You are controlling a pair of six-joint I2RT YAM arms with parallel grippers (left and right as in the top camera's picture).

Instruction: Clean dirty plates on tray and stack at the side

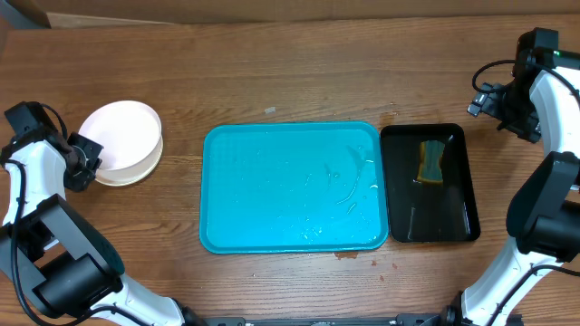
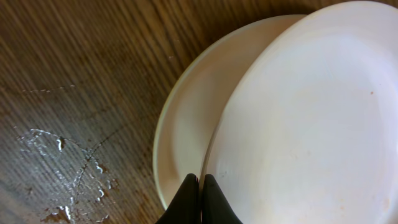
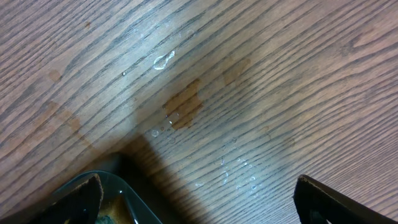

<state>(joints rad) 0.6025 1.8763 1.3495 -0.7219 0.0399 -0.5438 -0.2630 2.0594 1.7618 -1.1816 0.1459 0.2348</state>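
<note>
The lower plate sits on the bare wood left of the turquoise tray [image 1: 290, 186], which holds only streaks of water. In the left wrist view the top white plate [image 2: 311, 124] is held offset over the lower plate [image 2: 183, 130]. My left gripper [image 1: 88, 161] is at the plates' left edge. Its black fingertips [image 2: 200, 198] are shut together right at the top plate's rim, with the rim pinched between them. My right gripper [image 1: 488, 98] hovers at the far right, beyond the black tray, and stands wide open [image 3: 208, 205] over bare table.
A narrow black tray [image 1: 458, 195] lies right of the turquoise tray, with a yellow-green sponge [image 1: 431, 160] in it; its corner [image 3: 127, 190] shows in the right wrist view. Water drops [image 2: 62, 168] and brown stains [image 3: 183, 106] mark the wood.
</note>
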